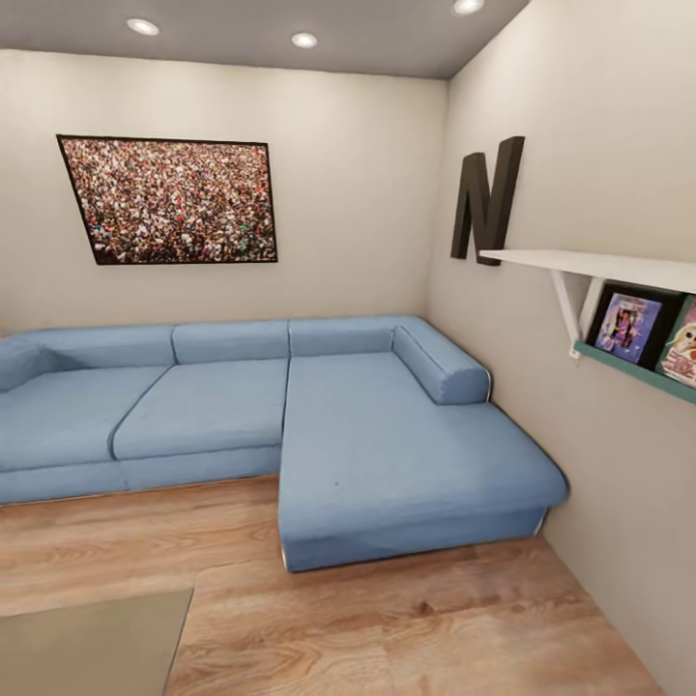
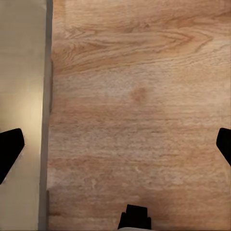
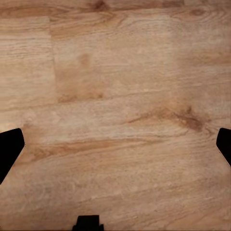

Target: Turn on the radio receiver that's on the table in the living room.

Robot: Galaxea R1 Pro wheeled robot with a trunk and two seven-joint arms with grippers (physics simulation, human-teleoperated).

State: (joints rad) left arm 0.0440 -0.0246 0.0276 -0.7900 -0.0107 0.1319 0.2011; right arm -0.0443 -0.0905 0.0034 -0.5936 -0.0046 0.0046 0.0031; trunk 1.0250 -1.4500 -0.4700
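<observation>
Still the approach step: both pincers, left gripper [image 2: 115, 144] and right gripper [image 3: 115, 144], hang wide and empty over floor; coffee table [image 1: 92, 643] corner at seven o'clock, radio unseen, so turn there next.

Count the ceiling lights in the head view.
3 ceiling lights, all recessed along the top edge: one at left, one near the middle, one at right, cut by the frame. More may lie beyond the frame.

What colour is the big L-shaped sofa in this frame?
Light blue; the sofa shows best in the head view, standing on the wood-plank floor.
</observation>
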